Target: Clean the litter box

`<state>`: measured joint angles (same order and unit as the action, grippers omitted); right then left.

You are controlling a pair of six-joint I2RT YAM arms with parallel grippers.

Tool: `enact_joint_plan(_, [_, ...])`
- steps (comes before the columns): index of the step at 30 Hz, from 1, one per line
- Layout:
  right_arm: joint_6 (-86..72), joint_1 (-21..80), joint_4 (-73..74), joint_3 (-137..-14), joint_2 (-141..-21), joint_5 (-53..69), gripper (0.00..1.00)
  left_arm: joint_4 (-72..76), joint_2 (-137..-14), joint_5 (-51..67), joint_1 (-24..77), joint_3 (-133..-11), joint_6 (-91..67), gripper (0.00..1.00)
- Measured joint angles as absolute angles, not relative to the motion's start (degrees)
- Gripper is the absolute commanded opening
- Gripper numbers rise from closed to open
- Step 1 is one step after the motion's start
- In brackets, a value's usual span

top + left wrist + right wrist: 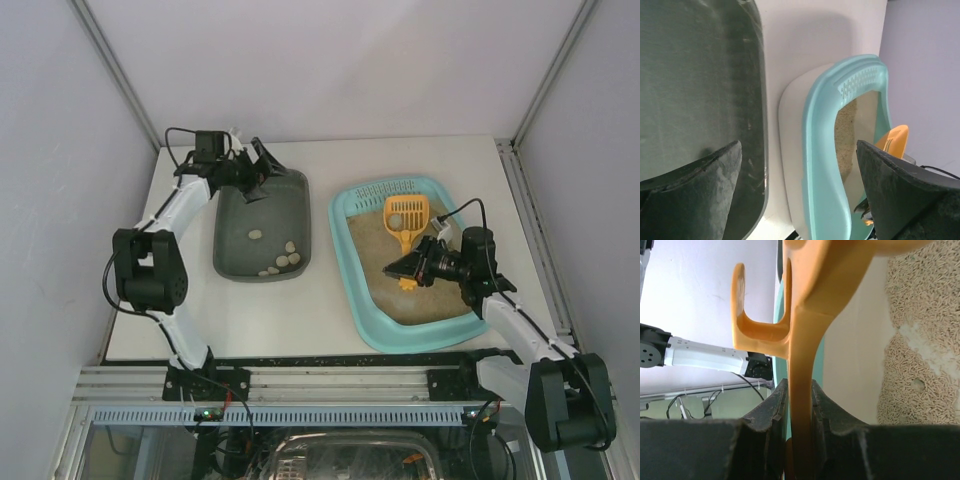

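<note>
Ana: Closest, at four o'clock, the right gripper (408,270) holds what?
Ben: Its jaws pinch an orange scoop (412,208) over the teal litter box (345,250) at three o'clock. Farther, at eleven o'clock, the left gripper (258,175) gapes wide, empty, by a grey tub (285,215).

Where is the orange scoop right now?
In the top view, the orange scoop is on the right side, over the litter box, its head toward the perforated far end; the right gripper holds its handle.
</note>
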<state>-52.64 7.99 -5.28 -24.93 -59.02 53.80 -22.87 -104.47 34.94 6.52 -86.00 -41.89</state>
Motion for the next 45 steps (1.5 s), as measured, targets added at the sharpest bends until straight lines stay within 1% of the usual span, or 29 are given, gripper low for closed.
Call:
enact_joint_plan(3, [-52.7, 8.3, -5.2, -25.0, -58.9, 53.2, 0.0, -24.6, -104.0, 33.3, 5.4, -86.2, -39.7, 1.0])
enact_joint_plan(6, [-52.9, 8.4, -4.6, -25.0, -58.7, 52.6, 0.0, -29.5, -101.6, 26.8, 5.1, -86.8, -35.1, 1.0])
enact_joint_plan(9, [-52.9, 9.1, -4.1, -25.1, -58.8, 52.5, 0.0, -33.2, -97.1, 21.0, 5.2, -88.1, -30.8, 1.0])
enact_joint_plan(10, [-52.9, 8.8, -4.1, -25.1, -58.8, 52.5, 0.0, -33.9, -94.3, 20.3, 5.2, -89.2, -28.8, 1.0])
enact_joint_plan(11, [-52.9, 8.5, -4.0, -25.1, -58.8, 52.6, 0.0, -33.9, -94.0, 20.1, 5.2, -89.4, -28.6, 1.0])
enact_joint_plan(14, [-52.9, 8.4, -4.0, -25.4, -58.7, 52.6, 0.0, -30.6, -90.5, 26.7, 3.7, -90.2, -29.6, 1.0])
enact_joint_plan(16, [-52.7, 7.7, -3.7, -26.0, -58.7, 52.7, 0.0, -22.2, -89.6, 34.9, 2.1, -88.3, -35.0, 1.0])
enact_joint_plan(18, [-52.6, 6.5, -3.3, -26.5, -58.4, 53.0, 0.0, -10.0, -89.8, 42.2, 0.1, -83.9, -42.9, 1.0])
enact_joint_plan(21, [-50.8, 4.8, 2.0, -29.7, -57.7, 51.4, 0.0, -3.5, -89.8, 44.4, -1.6, -77.5, -47.6, 1.0])
enact_joint_plan(23, [-49.3, 5.0, 6.9, -34.6, -57.7, 49.6, 0.0, -5.0, -88.2, 41.3, -2.4, -73.6, -47.3, 1.0])
enact_joint_plan(25, [-48.4, 6.2, 10.1, -40.0, -57.9, 48.8, 0.0, -10.1, -86.8, 37.7, -2.9, -73.8, -45.1, 1.0])
enact_joint_plan(29, [-47.1, 9.6, 14.4, -50.6, -60.3, 47.6, 0.0, -25.3, -86.0, 25.3, -3.2, -83.0, -38.0, 1.0])
enact_joint_plan(31, [-46.2, 11.9, 16.7, -55.9, -62.9, 46.9, 0.0, -29.7, -85.0, 19.3, -3.2, -86.5, -35.0, 1.0])
enact_joint_plan(36, [-42.6, 23.6, 25.4, -70.7, -74.1, 40.3, 0.0, -37.0, -78.5, 6.3, -3.3, -86.7, -31.3, 1.0])
enact_joint_plan(39, [-40.7, 31.2, 30.5, -78.7, -82.1, 35.7, 0.0, -37.9, -73.3, -1.3, -3.5, -83.2, -32.2, 1.0])
enact_joint_plan(45, [-36.7, 42.3, 39.9, -92.6, -101.4, 25.4, 0.0, -36.6, -61.2, -11.9, -5.3, -69.7, -34.9, 1.0])
